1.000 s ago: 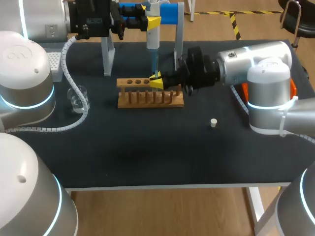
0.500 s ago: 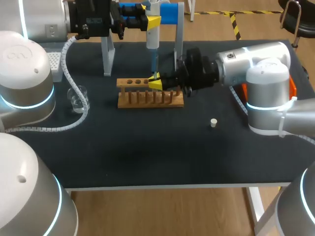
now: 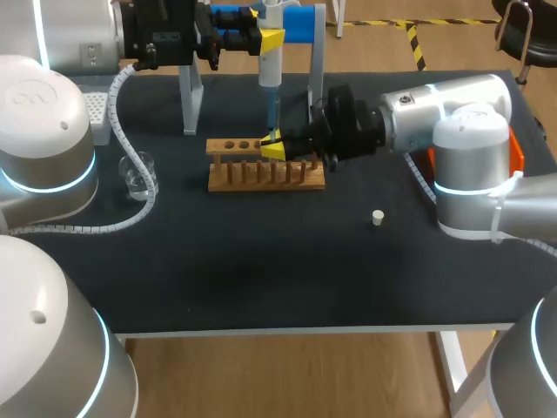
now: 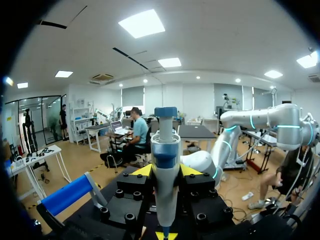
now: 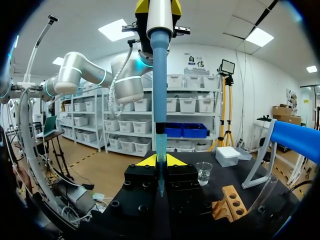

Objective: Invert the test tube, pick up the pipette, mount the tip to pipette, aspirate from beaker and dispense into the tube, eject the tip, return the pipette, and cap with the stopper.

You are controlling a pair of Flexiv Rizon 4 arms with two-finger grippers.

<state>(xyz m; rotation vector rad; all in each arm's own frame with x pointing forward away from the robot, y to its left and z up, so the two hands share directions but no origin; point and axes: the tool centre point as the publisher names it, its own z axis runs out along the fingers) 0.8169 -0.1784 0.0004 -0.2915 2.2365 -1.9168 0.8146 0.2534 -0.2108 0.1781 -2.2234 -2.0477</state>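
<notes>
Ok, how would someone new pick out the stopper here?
On the black table, find the slotted wooden rack near the middle. To its right and closer to the front edge, the small cream cylindrical stopper sits alone on bare tabletop. It is the only tiny pale loose piece; the clear glass beaker sits left of the rack.

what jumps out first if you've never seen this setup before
A pipette stands upright in the left gripper at the back of the table, its blue tip pointing down at the right gripper, which sits over the wooden rack. Apart on the dark table lie a small white stopper, right of the rack, and a clear beaker, left of it.
</notes>
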